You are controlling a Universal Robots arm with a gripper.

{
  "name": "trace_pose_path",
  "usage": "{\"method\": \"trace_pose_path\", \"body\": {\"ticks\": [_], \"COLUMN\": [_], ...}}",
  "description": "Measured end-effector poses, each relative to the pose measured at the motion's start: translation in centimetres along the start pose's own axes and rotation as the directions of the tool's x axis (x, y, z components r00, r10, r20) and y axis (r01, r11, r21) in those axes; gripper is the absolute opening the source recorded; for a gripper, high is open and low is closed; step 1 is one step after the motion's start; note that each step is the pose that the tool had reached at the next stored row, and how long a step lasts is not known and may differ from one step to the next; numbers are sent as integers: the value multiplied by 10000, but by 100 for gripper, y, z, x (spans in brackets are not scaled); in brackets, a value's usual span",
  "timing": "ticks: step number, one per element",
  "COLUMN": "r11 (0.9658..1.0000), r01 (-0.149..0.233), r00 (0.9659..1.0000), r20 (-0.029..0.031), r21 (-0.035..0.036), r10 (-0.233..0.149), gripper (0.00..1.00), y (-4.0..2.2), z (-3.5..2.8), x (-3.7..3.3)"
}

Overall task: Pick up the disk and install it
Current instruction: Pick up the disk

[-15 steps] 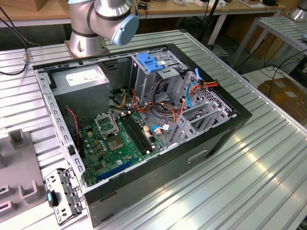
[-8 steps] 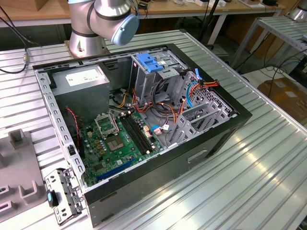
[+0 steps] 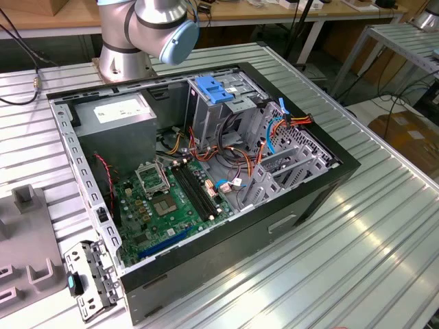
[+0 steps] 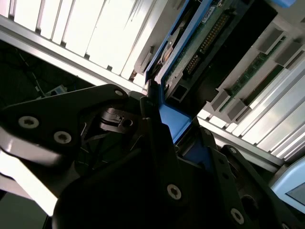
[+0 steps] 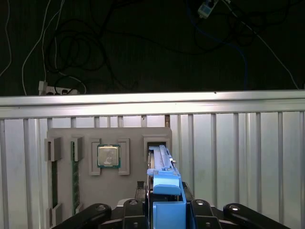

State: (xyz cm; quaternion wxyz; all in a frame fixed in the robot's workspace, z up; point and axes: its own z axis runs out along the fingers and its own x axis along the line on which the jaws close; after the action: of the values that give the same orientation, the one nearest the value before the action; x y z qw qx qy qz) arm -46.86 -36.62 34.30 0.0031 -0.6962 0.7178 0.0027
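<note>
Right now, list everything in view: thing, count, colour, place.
disk: 1, blue rails, on edge at a tray slot
tray: 1, grey, on the table
processor chip: 1, silver, in a tray pocket
computer case: 1, black, on the table
power supply: 1, grey, inside the case
motherboard: 1, green, inside the case
drive cage: 1, bare metal, blue tab, inside the case
table: 1, silver slats, under everything
arm: 1, silver and blue, beside the case
tool: 1, black, at the disk

blue-railed disk (image 5: 166, 188), blk hand (image 5: 167, 207), green mobo (image 3: 171, 203), grey tray (image 5: 110, 193)
</note>
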Motion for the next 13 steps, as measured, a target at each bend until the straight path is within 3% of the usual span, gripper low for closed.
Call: {"method": "trace_pose_path", "body": {"ticks": [13], "r11": [10000], "r01": [0], "r00": [10000], "r20": [0], "r21": [0], "r10": [0], "gripper": [37], "y": [0], "z": [-90], "x": [-1]}}
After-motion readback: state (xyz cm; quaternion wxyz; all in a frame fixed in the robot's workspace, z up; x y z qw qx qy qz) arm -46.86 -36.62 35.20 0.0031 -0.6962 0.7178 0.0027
